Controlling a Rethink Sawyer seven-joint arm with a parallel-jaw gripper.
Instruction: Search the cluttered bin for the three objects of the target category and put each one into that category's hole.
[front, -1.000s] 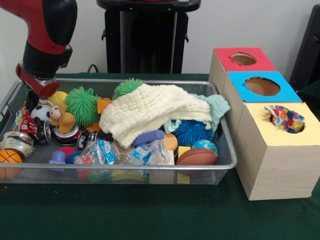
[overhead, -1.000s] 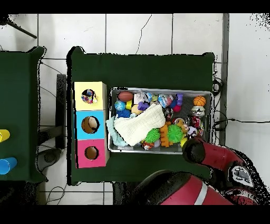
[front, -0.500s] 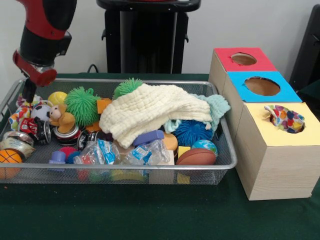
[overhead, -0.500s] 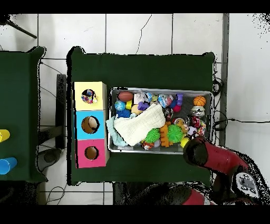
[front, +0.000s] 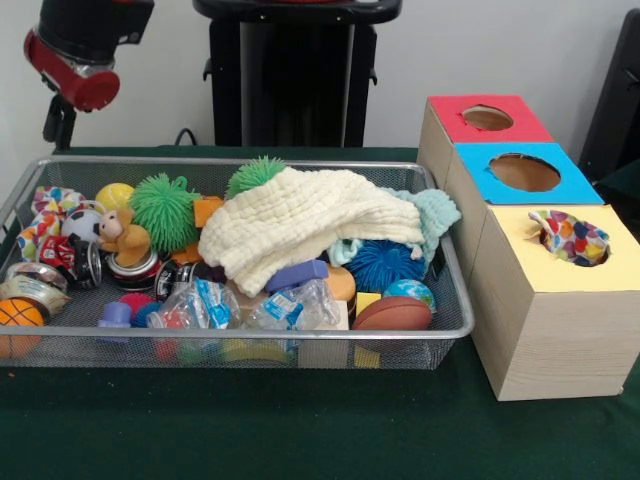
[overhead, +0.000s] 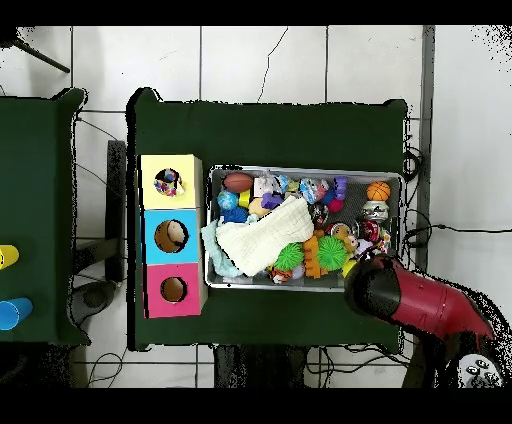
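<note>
A wire bin (front: 250, 161) holds mixed clutter. A cream knitted cloth (front: 300, 220) lies over its middle, with a teal cloth (front: 432, 212) poking out at its right end. A colourful patterned cloth (front: 45, 203) sits in the bin's far left corner. Another patterned cloth (front: 570, 238) is stuffed in the hole of the yellow box (front: 520, 262). My gripper (front: 58, 128) hangs above the bin's far left corner, clear of the rim, with nothing visibly in it. In the overhead view the red arm (overhead: 372, 287) covers the gripper over the bin's corner.
A red box (front: 455, 125) and a blue box (front: 480, 186) stand in a row with the yellow one, right of the bin. In the bin are green spiky balls (front: 165, 208), a teddy (front: 125, 237), cans, a basketball (front: 18, 315), a football (front: 392, 313) and a blue spiky ball (front: 385, 265).
The arm has risen out of the bin's far left corner and stays above it. The patterned cloth and yellow ball there now show.
</note>
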